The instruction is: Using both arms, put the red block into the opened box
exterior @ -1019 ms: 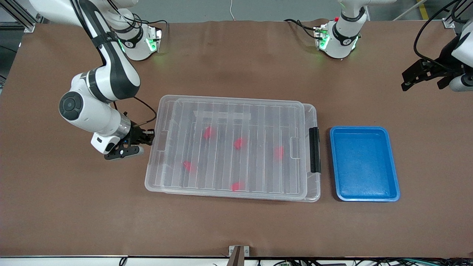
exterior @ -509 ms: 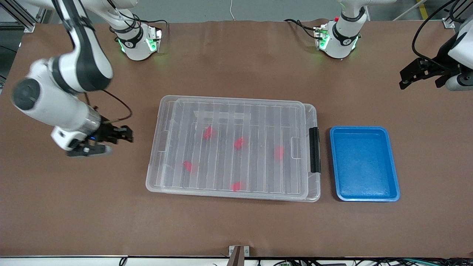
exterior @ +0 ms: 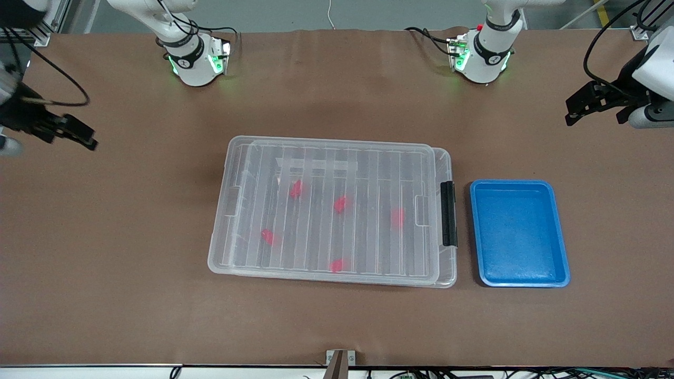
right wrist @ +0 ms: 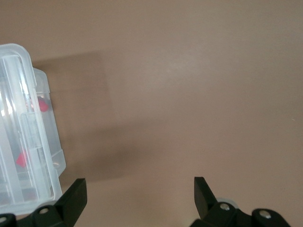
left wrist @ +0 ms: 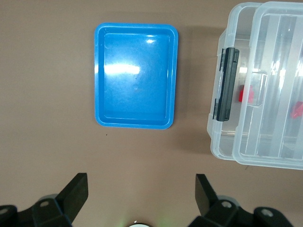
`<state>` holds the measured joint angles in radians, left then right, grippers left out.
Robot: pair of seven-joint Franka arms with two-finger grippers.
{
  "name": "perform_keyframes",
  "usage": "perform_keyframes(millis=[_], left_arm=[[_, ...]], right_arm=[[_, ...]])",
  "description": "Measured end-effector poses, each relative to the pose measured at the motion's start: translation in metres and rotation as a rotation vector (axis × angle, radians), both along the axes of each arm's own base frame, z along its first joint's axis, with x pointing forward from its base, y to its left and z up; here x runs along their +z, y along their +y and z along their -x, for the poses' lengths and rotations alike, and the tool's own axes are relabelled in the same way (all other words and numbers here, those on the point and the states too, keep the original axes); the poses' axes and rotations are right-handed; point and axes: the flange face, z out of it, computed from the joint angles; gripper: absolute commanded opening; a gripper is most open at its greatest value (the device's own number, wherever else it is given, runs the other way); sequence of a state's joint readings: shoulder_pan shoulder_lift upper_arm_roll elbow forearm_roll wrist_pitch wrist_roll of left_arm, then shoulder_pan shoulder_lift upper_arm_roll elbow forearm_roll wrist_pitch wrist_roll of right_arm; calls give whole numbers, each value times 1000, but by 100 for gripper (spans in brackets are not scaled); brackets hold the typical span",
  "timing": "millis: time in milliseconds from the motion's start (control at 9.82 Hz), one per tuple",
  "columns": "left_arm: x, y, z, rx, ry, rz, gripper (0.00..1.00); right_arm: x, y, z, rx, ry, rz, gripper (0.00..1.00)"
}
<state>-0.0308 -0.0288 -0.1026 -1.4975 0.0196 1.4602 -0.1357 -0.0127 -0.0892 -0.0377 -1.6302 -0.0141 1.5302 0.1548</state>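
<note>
clear ribbed box [exterior: 331, 210] lies lidded on the brown table [exterior: 131, 273]; left end effector [left wrist: 139, 201] and right end effector [right wrist: 139, 198] hang spread, empty.

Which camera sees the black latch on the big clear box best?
The left wrist view: the black latch on the box looks big and unblocked there. The front view shows it smaller. The right wrist view misses it.
</note>
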Motion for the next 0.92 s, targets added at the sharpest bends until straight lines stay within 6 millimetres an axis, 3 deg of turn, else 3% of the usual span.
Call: perform_keyframes(millis=[204, 306, 611, 917], left_arm=[[0, 0, 0, 0, 0, 0, 100], [0, 0, 0, -1, 0, 0, 100], [0, -3, 0, -5, 1, 0, 100], [0, -4, 0, -7, 1, 0, 100]], right_arm=[[41, -26, 17, 33, 17, -7, 100], [48, -30, 17, 38, 6, -6, 100], [17, -32, -9, 42, 45, -23, 100], [17, -32, -15, 43, 32, -24, 100]])
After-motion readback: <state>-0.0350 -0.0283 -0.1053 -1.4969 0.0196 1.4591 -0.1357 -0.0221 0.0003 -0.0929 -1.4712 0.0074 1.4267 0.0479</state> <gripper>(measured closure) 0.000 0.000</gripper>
